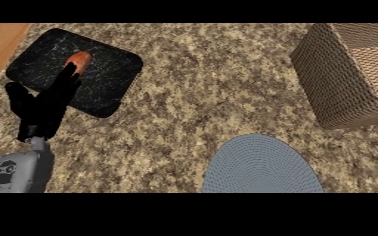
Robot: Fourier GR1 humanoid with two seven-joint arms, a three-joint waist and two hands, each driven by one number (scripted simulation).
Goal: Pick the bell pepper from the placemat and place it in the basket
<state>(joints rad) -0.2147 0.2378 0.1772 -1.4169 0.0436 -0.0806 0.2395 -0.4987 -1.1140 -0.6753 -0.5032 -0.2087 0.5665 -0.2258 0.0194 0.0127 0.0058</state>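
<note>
Pepper (80, 59) half behind left hand (46, 105)

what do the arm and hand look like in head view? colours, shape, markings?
Only the left arm shows. The left hand is matte black all over, with long slim fingers and a separate thumb. It meets a narrow wrist, then a light grey forearm with a smooth, rounded shell carrying a small dark marking. No cables or sleeves visible.
</note>
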